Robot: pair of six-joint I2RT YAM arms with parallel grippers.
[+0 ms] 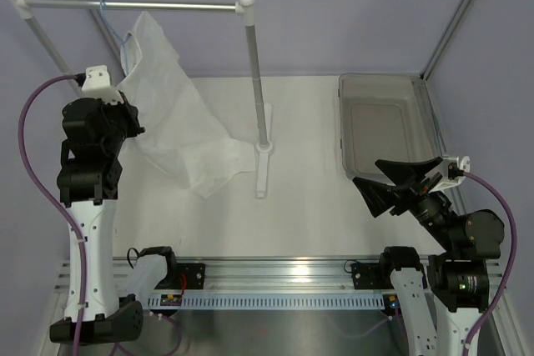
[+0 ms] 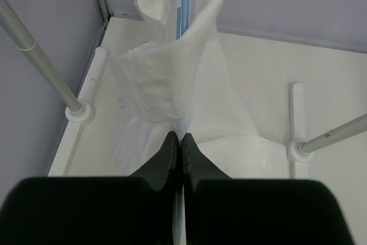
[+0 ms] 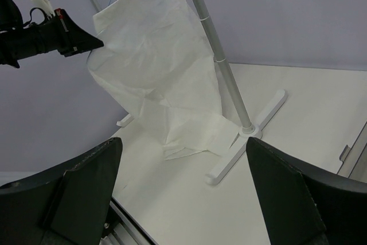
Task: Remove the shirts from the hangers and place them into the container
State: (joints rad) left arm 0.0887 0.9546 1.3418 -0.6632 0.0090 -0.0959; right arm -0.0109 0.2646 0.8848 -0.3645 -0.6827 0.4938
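Observation:
A white shirt (image 1: 175,122) hangs from a light-blue hanger (image 1: 108,21) on the rail at the back left, its lower part pooled on the table. My left gripper (image 2: 182,137) is shut on the shirt (image 2: 155,84) at its shoulder edge, with a pale strip pinched between the jaws. Whether the hanger (image 2: 184,4) wire is inside that pinch cannot be told. The right wrist view shows the left gripper (image 3: 100,43) meeting the shirt (image 3: 155,55) from the left. My right gripper (image 1: 371,174) stands wide open and empty beside the grey container (image 1: 344,122).
A silver rail (image 1: 133,6) with white knobs spans the back left. Its right post (image 1: 259,89) stands on a white cross foot (image 1: 264,168) mid-table. The rack's left post (image 2: 40,61) rises close beside my left gripper. Purple walls close the back and sides.

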